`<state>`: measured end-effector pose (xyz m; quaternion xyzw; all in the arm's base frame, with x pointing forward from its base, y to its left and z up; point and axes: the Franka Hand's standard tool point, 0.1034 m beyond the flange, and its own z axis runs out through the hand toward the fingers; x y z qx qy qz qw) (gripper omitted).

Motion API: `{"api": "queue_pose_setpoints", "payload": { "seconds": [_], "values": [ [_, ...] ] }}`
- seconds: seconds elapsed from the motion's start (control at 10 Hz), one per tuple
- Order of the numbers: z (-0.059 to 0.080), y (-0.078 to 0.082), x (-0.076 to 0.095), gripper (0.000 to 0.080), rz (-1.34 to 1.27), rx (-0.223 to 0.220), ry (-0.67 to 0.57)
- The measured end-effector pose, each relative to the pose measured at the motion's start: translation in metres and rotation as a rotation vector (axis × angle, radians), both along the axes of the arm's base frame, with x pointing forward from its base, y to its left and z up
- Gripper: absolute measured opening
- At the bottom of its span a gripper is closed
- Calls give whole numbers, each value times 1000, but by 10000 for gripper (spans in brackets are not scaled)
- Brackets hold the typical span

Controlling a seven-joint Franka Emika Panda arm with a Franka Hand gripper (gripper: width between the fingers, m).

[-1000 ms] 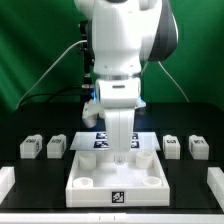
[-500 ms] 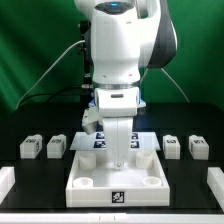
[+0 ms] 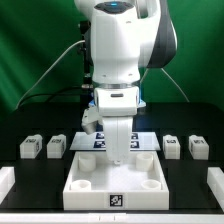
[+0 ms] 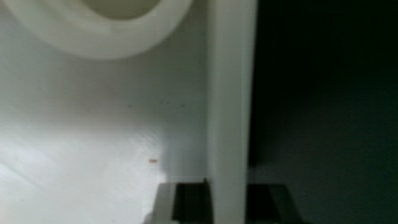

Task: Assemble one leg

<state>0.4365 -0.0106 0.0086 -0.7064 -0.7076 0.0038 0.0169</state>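
Four small white legs with marker tags lie on the black table. Two are at the exterior view's left (image 3: 30,148) (image 3: 57,146) and two at its right (image 3: 172,146) (image 3: 197,147). None is held. The large white tabletop (image 3: 90,196) lies in the front middle. My gripper (image 3: 120,158) points straight down at the tabletop's far rim. In the wrist view the white rim (image 4: 231,100) runs between my two dark fingers, which sit against it on both sides; the gripper (image 4: 231,205) is shut on that rim. A round socket (image 4: 116,25) shows beside it.
The marker board (image 3: 150,141) lies behind the tabletop, partly hidden by my arm. White blocks sit at the table's front corners, at the exterior view's left (image 3: 5,180) and right (image 3: 216,180). Cables hang behind the arm against a green backdrop.
My arm's wrist came down a little toward the tabletop's far rim between one second and half a second ago. It has stayed still since. The legs have not moved.
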Motion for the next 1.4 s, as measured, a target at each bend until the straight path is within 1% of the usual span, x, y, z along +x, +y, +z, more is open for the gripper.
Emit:
{"api": "queue_pose_setpoints", "payload": {
  "seconds": [0.6,0.7,0.8,1.0,1.2,1.4],
  "values": [
    [0,1,1,59,-2,0,-2],
    [1,14,12,59,-12,7,-12],
    [1,33,28,59,-16,19,-25],
    [4,61,55,59,-22,38,-41],
    [0,76,60,59,-12,48,-22],
    [0,83,60,60,-21,49,1]
  ]
}}
